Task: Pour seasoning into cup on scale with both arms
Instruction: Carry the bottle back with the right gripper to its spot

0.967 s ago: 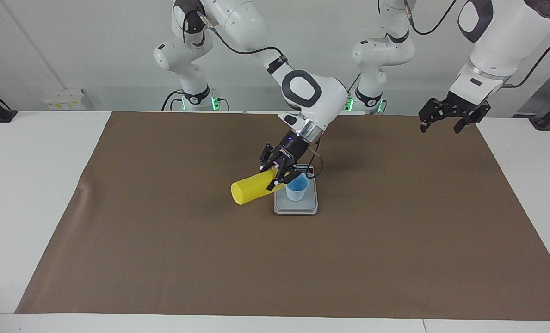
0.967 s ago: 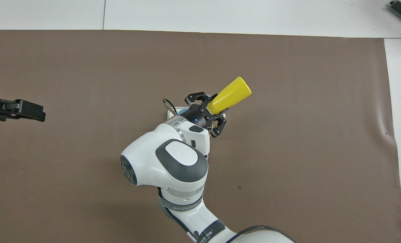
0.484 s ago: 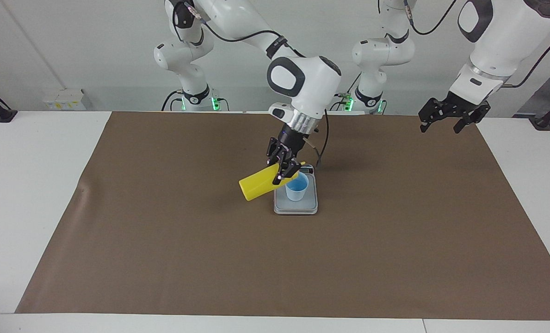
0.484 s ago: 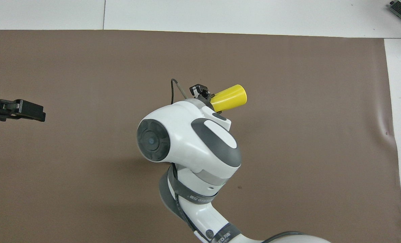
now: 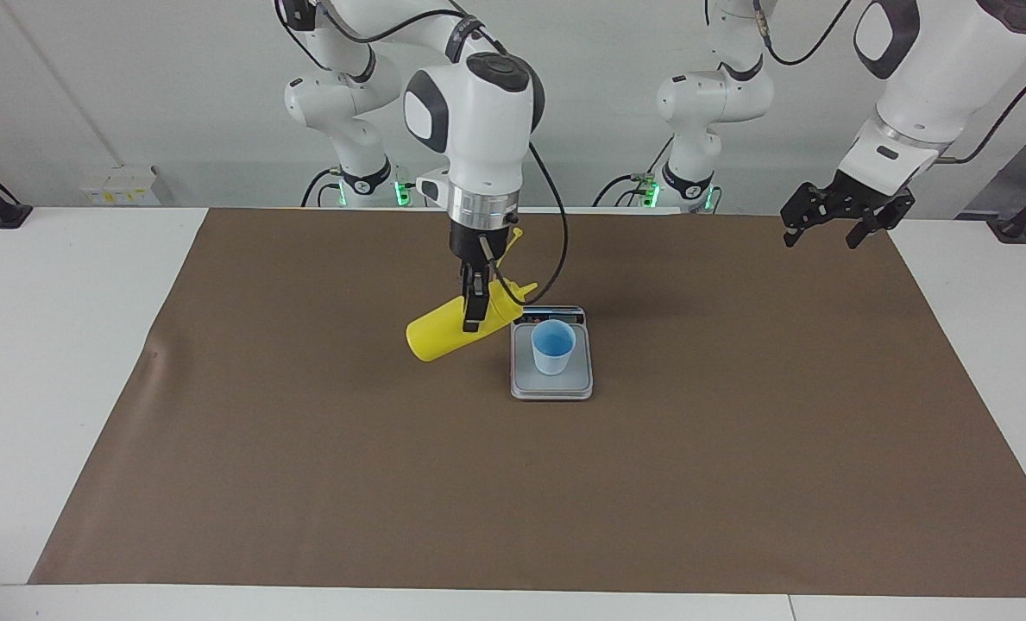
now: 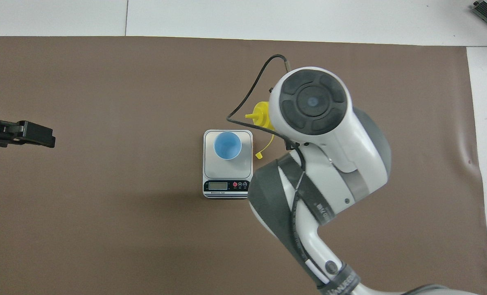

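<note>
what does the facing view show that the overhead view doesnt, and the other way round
Only the facing view shows the right end effector shut on the yellow squeeze bottle, which is held tilted in the air beside the scale, nozzle end higher; it also shows both arm bases. Only the overhead view shows the scale's display and buttons clearly, with the right arm's wrist hiding the bottle's body. Both show the light blue cup standing on the scale, the bottle's nozzle, and the left end effector open, waiting over the mat's edge.

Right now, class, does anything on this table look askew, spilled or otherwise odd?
Nothing is spilled. The yellow plastic squeeze bottle hangs tilted in the right tool beside the small light blue cup, its cap dangling on its strap.
</note>
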